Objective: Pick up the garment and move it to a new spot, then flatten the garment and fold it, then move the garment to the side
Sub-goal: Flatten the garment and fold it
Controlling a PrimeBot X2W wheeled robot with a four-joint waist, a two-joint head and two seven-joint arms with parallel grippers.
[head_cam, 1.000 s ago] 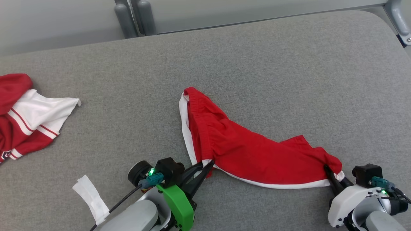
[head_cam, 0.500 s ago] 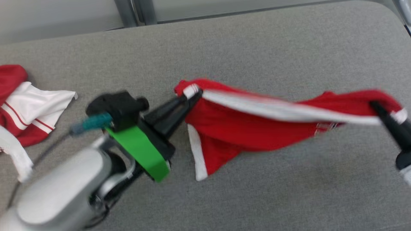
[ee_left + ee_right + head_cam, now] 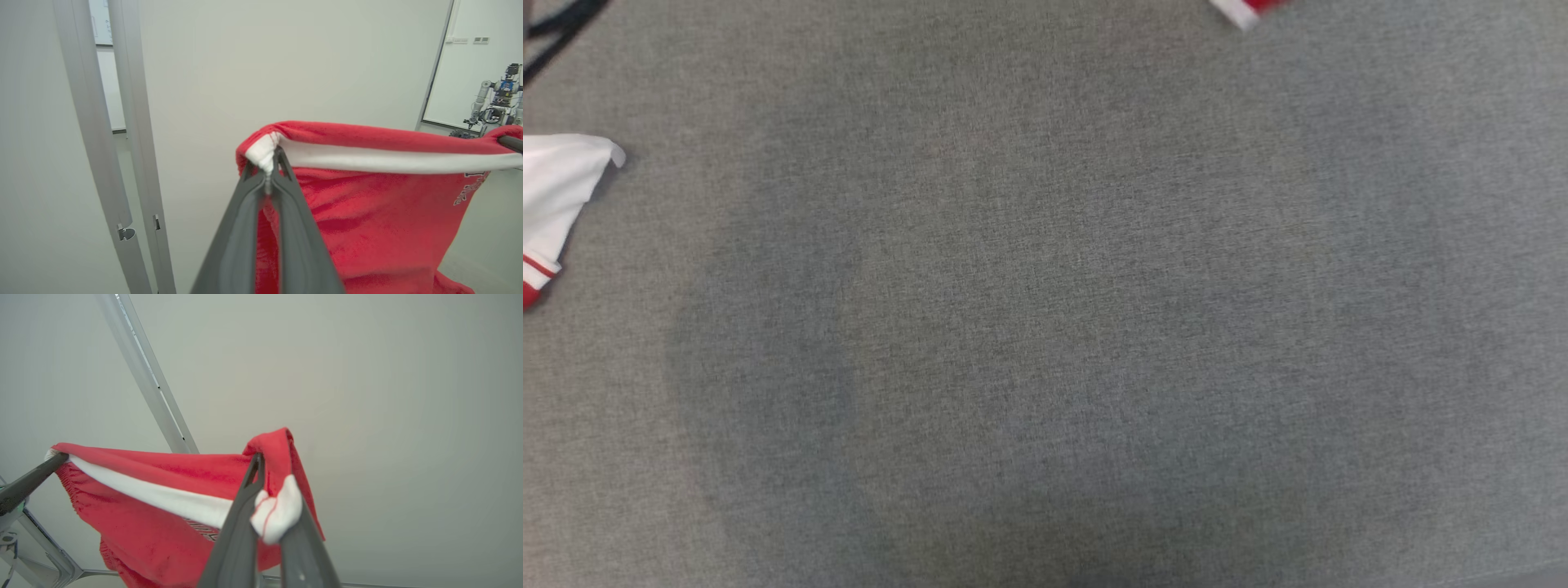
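Note:
The garment (image 3: 367, 212) is a pair of red shorts with a white band, held up in the air and stretched between both grippers. In the left wrist view my left gripper (image 3: 271, 161) is shut on one white-trimmed corner, and the red cloth hangs down to the right. The right gripper's dark fingertip (image 3: 510, 143) holds the far end there. In the right wrist view my right gripper (image 3: 267, 486) is shut on the other corner of the garment (image 3: 163, 506), with white trim bunched between its fingers. A low corner of the garment (image 3: 1245, 8) shows at the head view's top edge.
The grey fabric table (image 3: 1045, 327) lies below in the head view. A second white and red garment (image 3: 556, 188) lies at its left edge. Grey metal frame posts (image 3: 118, 163) and a pale wall stand behind. Another robot (image 3: 496, 102) stands far off.
Both grippers have lifted the garment off the table and up past the head view's top. The left gripper has shut on its corner. The head camera has tilted down.

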